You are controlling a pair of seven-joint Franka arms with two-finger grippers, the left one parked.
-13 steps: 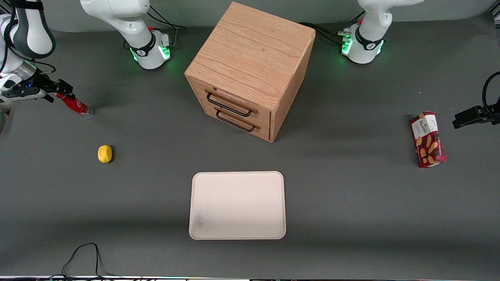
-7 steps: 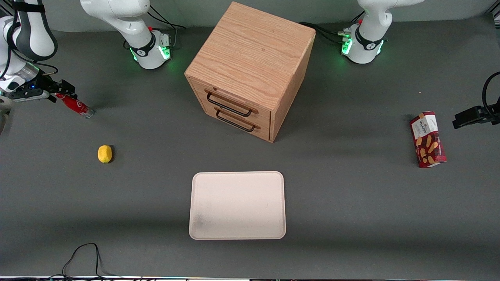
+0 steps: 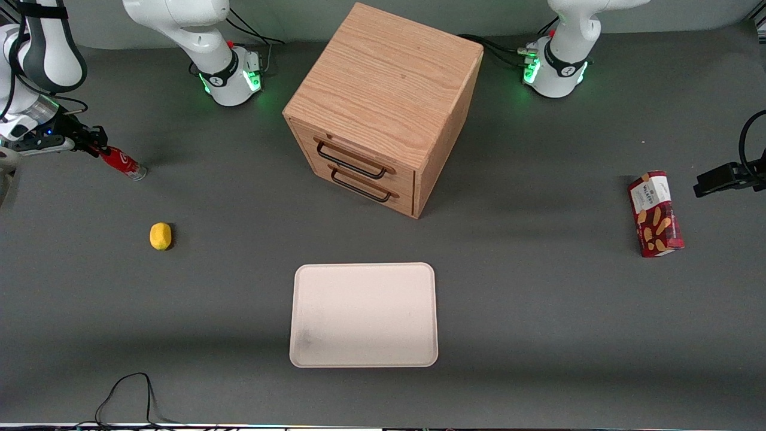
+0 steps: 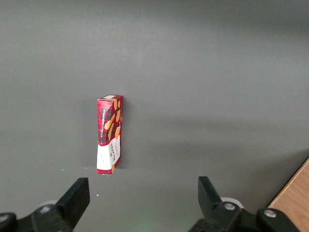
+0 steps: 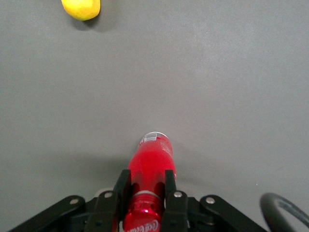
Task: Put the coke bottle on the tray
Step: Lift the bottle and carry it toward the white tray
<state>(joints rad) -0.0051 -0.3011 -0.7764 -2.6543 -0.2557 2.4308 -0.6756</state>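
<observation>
While the hand (image 5: 147, 186) is clamped on the upright bottle (image 5: 149, 166) near its cap, base at the bench toward the working arm's end, it looks light, rigid, slick; tray (image 3: 364, 314) well apart.

1. You have one small slim red coke bottle (image 3: 121, 162) with white script, standing upright on the grey table.
2. You have one flat pale cream rectangular tray (image 3: 364, 314) with rounded corners.
3. You have one small yellow lemon (image 3: 160, 236).
4. You have one light oak wooden cabinet (image 3: 383, 102), and it carries two drawers, each with one dark metal handle.
5. You have one red biscuit box (image 3: 655, 214) toward the parked arm's end.
6. You have one working black two-finger gripper (image 5: 146, 186), its fingers pressed on the bottle's sides near the neck.
</observation>
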